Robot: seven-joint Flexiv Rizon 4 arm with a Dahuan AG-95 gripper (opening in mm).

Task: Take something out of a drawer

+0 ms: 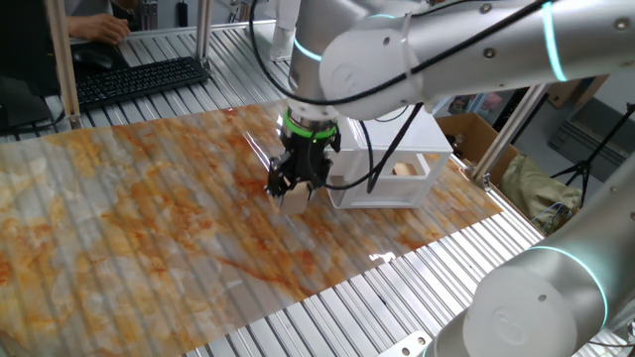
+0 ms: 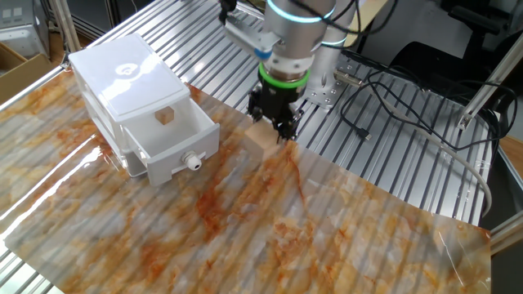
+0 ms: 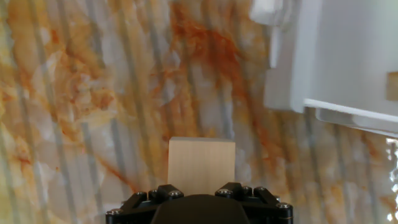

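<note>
The white cabinet (image 2: 122, 69) stands on the marbled mat with its top drawer (image 2: 167, 155) pulled open; the drawer also shows in both fixed views (image 1: 382, 193) and in the hand view (image 3: 292, 74). A small wooden cube (image 2: 166, 117) lies inside the drawer. My gripper (image 2: 278, 126) is just outside the drawer's front, low over the mat, and appears shut on a larger pale wooden block (image 2: 261, 137). The block fills the lower middle of the hand view (image 3: 201, 160) and shows under the fingers in both fixed views (image 1: 295, 201). The fingers show at the bottom of the hand view.
The orange-veined mat (image 1: 149, 228) covers a ribbed metal table (image 2: 384, 122). Cables (image 2: 392, 90) run behind the arm. A keyboard (image 1: 139, 79) and a person's hands sit at the far edge. A cardboard box (image 1: 476, 134) stands beyond the cabinet.
</note>
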